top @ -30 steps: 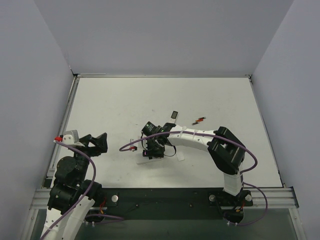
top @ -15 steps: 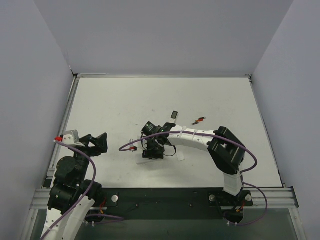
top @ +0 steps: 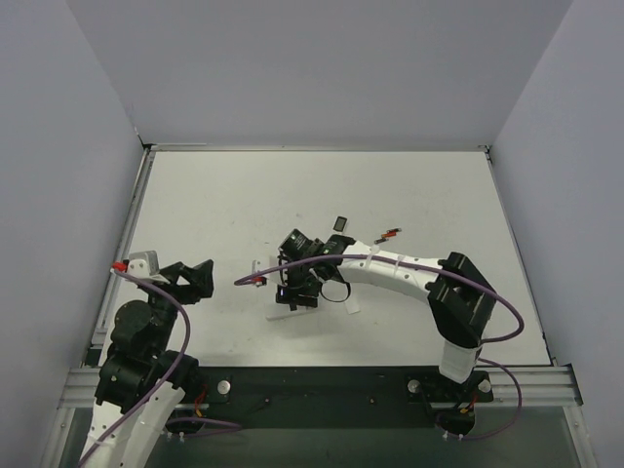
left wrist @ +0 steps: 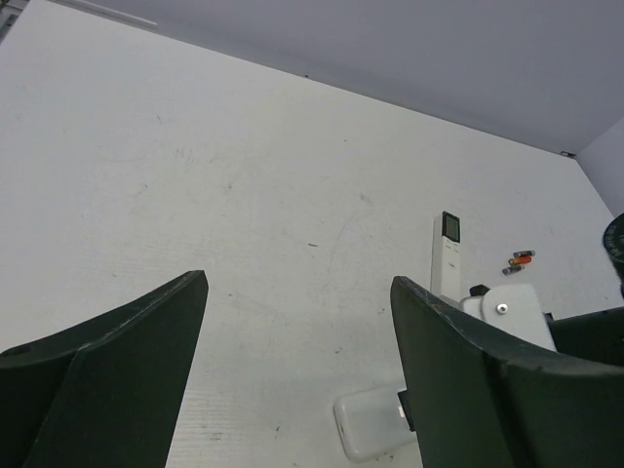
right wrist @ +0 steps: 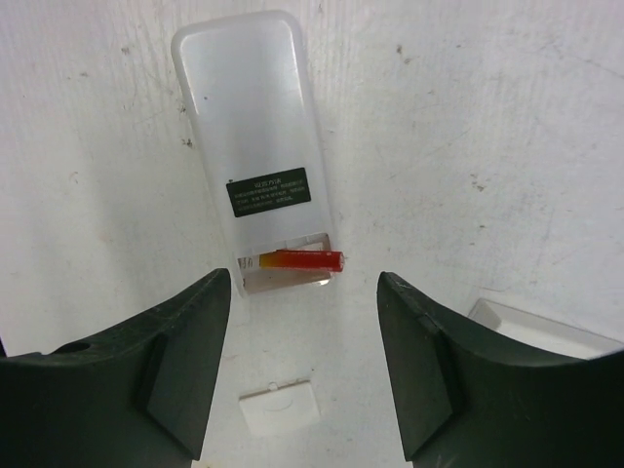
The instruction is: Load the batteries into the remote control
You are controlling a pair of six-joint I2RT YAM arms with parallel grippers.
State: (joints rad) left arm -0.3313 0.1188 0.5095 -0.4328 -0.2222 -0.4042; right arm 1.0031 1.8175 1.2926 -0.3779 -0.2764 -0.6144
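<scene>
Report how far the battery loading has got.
Done: the remote control lies back up with its cover off beside it. One red battery sits in the open compartment, one end poking past the edge. In hand: nothing; the right gripper hovers open over it. Left: the other batteries on the table, then the cover.

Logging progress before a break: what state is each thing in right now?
remote control: label face up, battery bay open.
battery in the bay: lying crosswise, whether seated unclear.
battery cover: off, flat on the table.
spare batteries: loose on the table.
left gripper: open, empty.
right gripper: open, empty, over the remote control.
</scene>
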